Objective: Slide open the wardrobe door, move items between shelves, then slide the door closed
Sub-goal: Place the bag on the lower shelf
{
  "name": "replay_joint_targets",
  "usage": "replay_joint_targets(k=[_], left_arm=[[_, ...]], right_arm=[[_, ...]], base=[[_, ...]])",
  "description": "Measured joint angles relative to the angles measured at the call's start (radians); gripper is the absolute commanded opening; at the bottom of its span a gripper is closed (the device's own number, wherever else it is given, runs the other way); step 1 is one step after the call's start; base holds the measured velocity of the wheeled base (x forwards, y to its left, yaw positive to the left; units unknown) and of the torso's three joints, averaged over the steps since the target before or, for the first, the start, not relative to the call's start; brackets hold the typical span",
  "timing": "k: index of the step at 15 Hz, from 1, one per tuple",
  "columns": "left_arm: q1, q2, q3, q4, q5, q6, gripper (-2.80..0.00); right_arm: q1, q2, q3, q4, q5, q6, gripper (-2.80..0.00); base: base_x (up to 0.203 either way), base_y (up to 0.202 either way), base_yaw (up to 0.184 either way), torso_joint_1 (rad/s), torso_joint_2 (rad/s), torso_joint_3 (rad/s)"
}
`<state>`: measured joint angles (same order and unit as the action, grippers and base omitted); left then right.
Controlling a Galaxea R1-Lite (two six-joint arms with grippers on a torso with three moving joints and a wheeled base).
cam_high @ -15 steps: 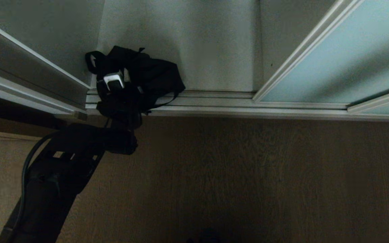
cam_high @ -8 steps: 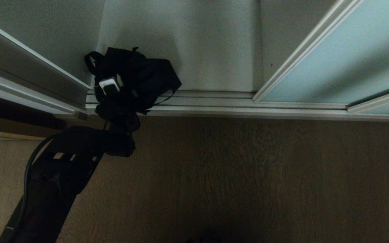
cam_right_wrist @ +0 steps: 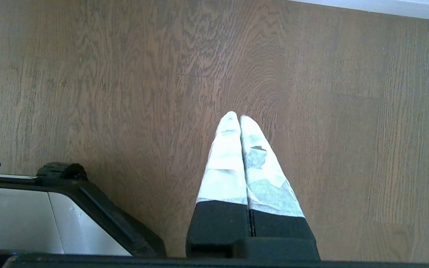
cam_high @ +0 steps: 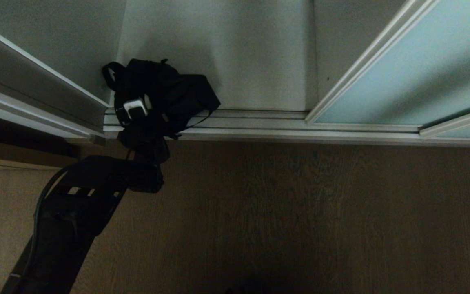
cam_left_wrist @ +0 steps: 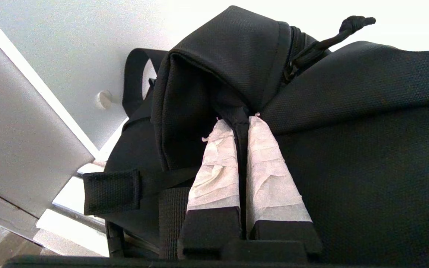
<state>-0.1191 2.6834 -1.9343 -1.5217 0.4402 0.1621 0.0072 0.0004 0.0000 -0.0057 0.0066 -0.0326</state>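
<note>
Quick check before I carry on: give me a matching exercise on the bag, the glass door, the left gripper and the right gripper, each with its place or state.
1 black bag
2 glass door
3 left gripper
4 right gripper

A shut, empty, over the wood floor
B slid to the right of the opening
C lying across the door track
D pinching a fold of fabric

Pairs: 1-C, 2-B, 3-D, 4-A

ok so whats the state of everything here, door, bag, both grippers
sliding wardrobe door: slid open, off to the right of the opening
black bag: pinched by the left gripper, partly over the door track
left gripper: shut on the black bag at the wardrobe's left corner
right gripper: shut, empty, above the wood floor
</note>
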Motion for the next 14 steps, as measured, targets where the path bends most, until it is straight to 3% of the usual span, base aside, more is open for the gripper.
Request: replay_joint_targets(k=[7, 14], left_arm=[[-0.002, -0.007, 0.0, 0.001, 0.0, 0.015, -2.8], [-0.006, -0.008, 0.0, 0.001, 0.004, 0.015, -2.8]], right_arm=[[0.0, 0.0, 0.0, 0.0, -0.001, 0.0, -2.8], [0.0, 0.0, 0.0, 0.0, 0.0, -0.001, -2.8]], base=[[0.0, 0.0, 0.0, 0.0, 0.0, 0.0], [0.181, 0.0, 0.0, 0.001, 0.0, 0.004]])
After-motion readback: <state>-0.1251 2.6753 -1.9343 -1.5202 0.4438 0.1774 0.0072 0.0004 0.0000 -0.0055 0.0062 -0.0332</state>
